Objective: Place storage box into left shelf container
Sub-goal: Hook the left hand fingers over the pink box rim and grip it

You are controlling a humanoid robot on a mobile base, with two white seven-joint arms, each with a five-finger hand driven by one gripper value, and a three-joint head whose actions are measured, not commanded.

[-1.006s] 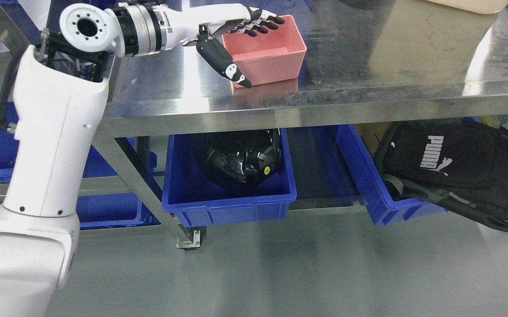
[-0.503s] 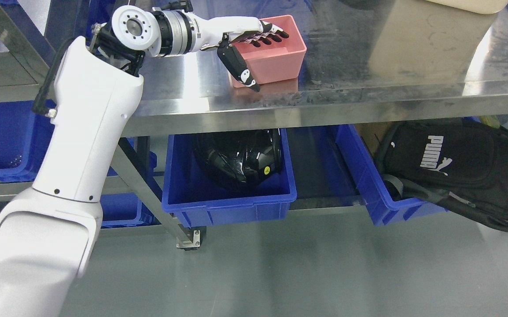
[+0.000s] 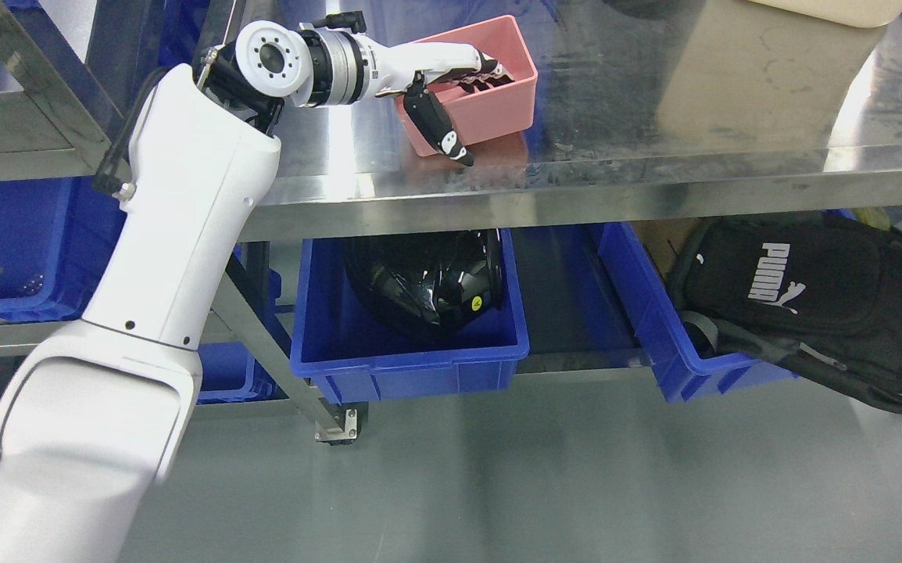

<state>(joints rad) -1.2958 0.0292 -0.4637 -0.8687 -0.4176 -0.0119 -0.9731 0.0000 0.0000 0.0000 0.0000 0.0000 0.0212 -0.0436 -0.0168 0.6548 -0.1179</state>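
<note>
The pink storage box (image 3: pixel 502 98) sits on the steel table (image 3: pixel 654 184) near its front edge and is tilted. My left hand (image 3: pixel 473 109) reaches in from the left and grips the box's near-left wall. Its fingers (image 3: pixel 490 69) are curled inside the box. The black thumb (image 3: pixel 439 129) presses on the outside of the wall. A blue shelf container (image 3: pixel 5 242) sits on the rack at the far left, below table height. My right arm does not show.
Under the table a blue bin (image 3: pixel 412 363) holds a black helmet (image 3: pixel 427 281). Another blue bin (image 3: pixel 681 356) holds a black bag (image 3: pixel 818 305). A beige box (image 3: pixel 740 70) stands on the table at the back right. Steel rack legs (image 3: pixel 263 328) cross below my arm.
My left hand slid further over the pink box's wall and closed on it. The box has tipped from flat to tilted. My forearm swung right.
</note>
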